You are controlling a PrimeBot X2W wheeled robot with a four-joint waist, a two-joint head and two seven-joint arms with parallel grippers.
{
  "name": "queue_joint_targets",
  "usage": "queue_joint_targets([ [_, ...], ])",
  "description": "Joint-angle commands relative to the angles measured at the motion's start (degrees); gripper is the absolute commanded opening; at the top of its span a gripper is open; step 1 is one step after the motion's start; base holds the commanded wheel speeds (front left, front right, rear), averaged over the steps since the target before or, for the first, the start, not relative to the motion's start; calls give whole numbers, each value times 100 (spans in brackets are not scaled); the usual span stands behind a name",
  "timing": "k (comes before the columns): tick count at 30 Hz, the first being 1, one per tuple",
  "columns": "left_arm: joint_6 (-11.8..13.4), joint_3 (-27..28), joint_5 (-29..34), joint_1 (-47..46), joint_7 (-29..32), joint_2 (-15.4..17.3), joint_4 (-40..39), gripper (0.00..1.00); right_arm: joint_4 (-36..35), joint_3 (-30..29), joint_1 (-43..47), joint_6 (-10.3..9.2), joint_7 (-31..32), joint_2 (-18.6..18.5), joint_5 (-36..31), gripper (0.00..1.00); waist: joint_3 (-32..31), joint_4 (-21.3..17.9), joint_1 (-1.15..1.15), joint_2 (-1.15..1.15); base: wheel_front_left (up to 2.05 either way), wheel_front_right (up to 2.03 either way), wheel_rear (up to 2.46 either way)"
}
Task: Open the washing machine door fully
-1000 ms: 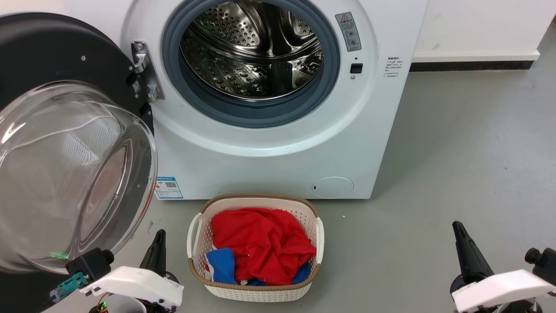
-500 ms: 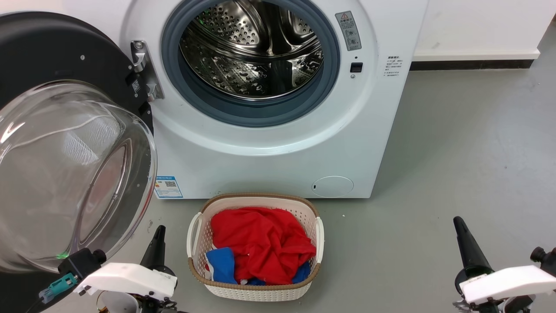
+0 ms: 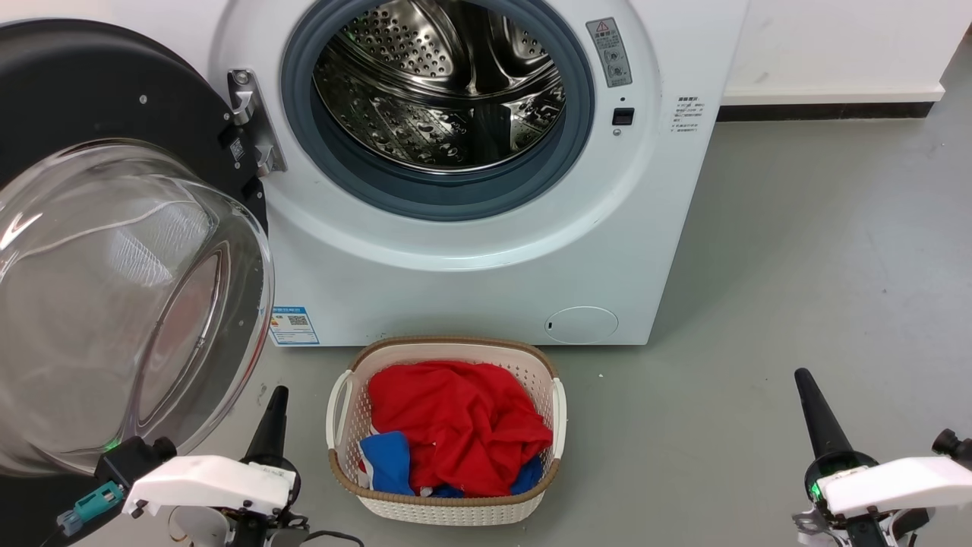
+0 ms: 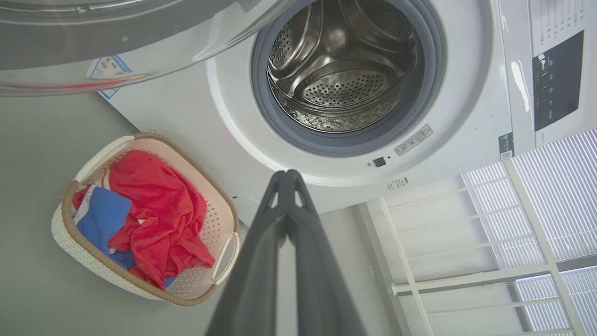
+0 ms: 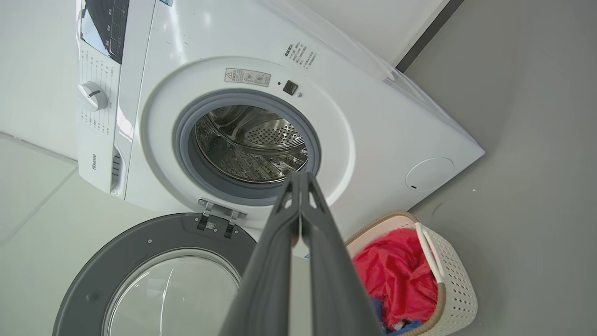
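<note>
- At the machine's left side, the washing machine door [image 3: 121, 251] stood swung wide on its hinge, disc upright, glass dome bulging toward the robot.
- The left gripper [image 4: 287, 176] hung near the laundry basket [image 3: 456, 513], fingers pressed together, empty.
- The right gripper [image 5: 301, 177] was likewise closed on nothing.

Washing machine door [image 3: 91, 197], black-rimmed, glass-domed, seemingly swung fully open
</note>
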Motion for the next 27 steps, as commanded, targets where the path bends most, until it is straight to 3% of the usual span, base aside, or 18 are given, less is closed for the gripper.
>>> queue_joint_targets([
  [1,-64,94,-149,-155,49,-24,-31,0,-8,-18,-154,1,24,-28,204,0,2,0,0,0,0,0,0],
  [27,-413,578,-1199,-201,400,-341,26,0,247,-85,-378,0,157,-24,1604,0,30,-6,0,0,0,0,0],
])
